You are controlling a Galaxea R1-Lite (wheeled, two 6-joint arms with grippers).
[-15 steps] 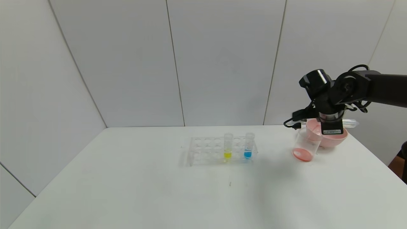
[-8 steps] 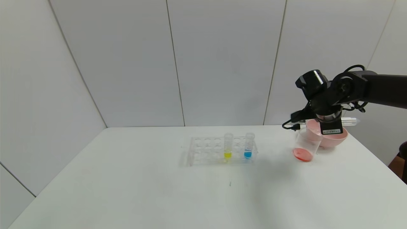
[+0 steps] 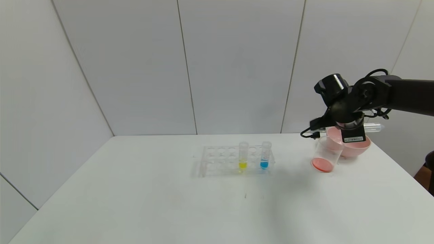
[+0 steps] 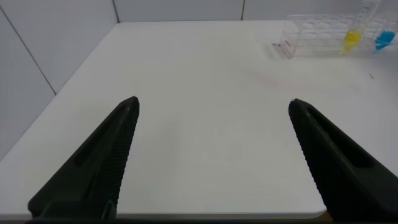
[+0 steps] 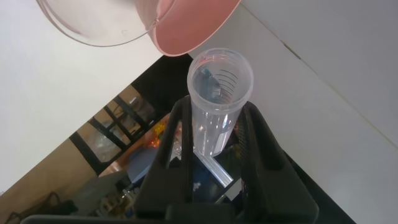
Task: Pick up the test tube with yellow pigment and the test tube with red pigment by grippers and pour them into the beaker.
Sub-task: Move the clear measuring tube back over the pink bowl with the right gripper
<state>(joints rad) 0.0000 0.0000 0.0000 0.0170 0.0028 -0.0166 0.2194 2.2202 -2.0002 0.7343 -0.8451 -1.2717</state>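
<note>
My right gripper [image 3: 352, 130] is shut on a clear test tube [image 3: 372, 127] and holds it about level above the pink bowl [image 3: 356, 146], beside the beaker [image 3: 324, 156]. No liquid shows in this tube. In the right wrist view its open mouth [image 5: 220, 78] sticks out between the fingers [image 5: 176, 146]. The beaker holds orange-red liquid at its bottom. The test tube with yellow pigment [image 3: 243, 156] stands upright in the clear rack [image 3: 220, 161]; it also shows in the left wrist view [image 4: 352, 38]. My left gripper [image 4: 211, 109] is open and empty over the table's near left part.
A like tube with blue liquid [image 3: 264, 156] stands in the rack, right of the yellow one. The pink bowl stands just behind the beaker at the table's [image 3: 169, 203] far right. White wall panels close the back.
My right gripper has risen slightly with the tube in it. The beaker, rack and left arm have not moved.
</note>
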